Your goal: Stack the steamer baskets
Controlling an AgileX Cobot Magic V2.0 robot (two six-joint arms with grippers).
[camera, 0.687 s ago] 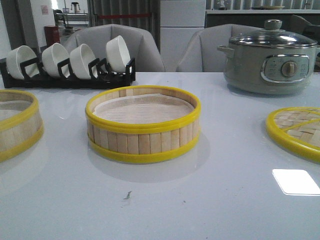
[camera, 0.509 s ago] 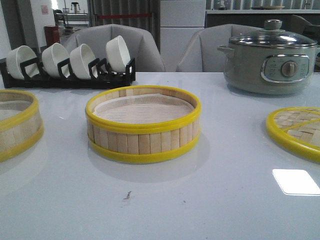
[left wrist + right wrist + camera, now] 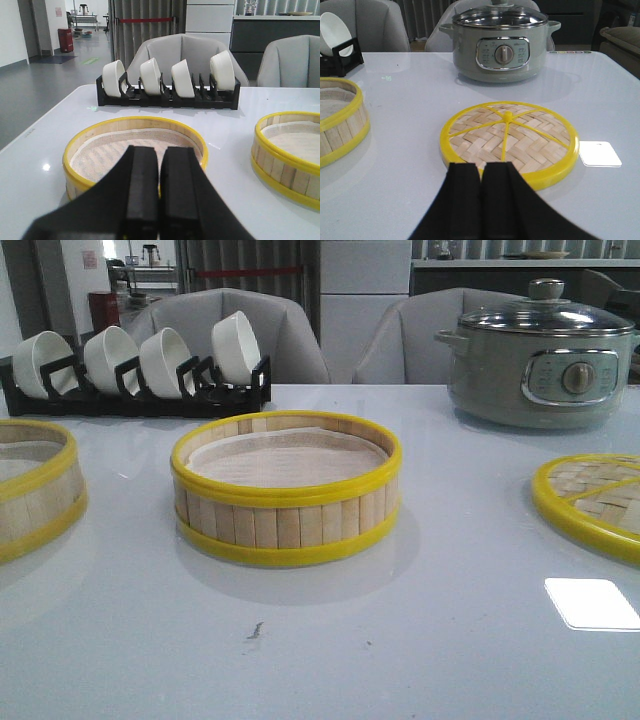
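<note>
My left gripper (image 3: 160,200) has both black fingers (image 3: 141,190) pressed together, holding nothing, pointing toward 12 o'clock. My right gripper (image 3: 482,200) is likewise closed and empty, fingers (image 3: 465,200) pointing toward 12 o'clock.

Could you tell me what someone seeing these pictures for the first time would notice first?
Most likely the yellow-rimmed steamer basket at the middle of the white table, its cloth liner showing. A second steamer basket sits at the left edge and a flat woven lid at the right. Behind stand a black rack of white bowls at back left and a grey-green electric pot at back right.
</note>
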